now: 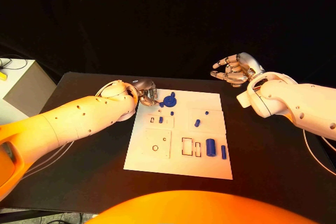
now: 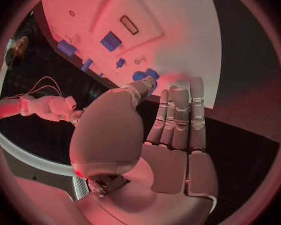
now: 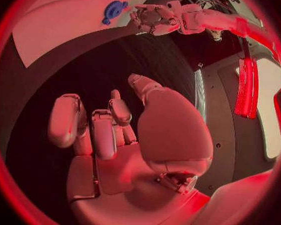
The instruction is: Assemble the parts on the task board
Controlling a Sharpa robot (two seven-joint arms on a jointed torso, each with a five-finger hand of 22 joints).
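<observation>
The white task board (image 1: 143, 158) lies in the middle of the black table. A round blue part (image 1: 169, 101) sits at its far left corner, and several small blue parts (image 1: 210, 147) lie across the plate. My left hand (image 1: 145, 93) hovers at that corner beside the round part, holding nothing. In the left wrist view its fingers (image 2: 178, 110) stretch out side by side, and the thumb tip reaches toward the round blue part (image 2: 145, 76). My right hand (image 1: 234, 69) is raised beyond the board's far right corner, its fingers (image 3: 93, 127) loosely bent and empty.
A pale grey box (image 1: 21, 90) stands off the table's left end. Bare black table (image 1: 269, 153) runs along the right of the board. Empty outlined slots (image 1: 188, 146) mark the near half of the plate.
</observation>
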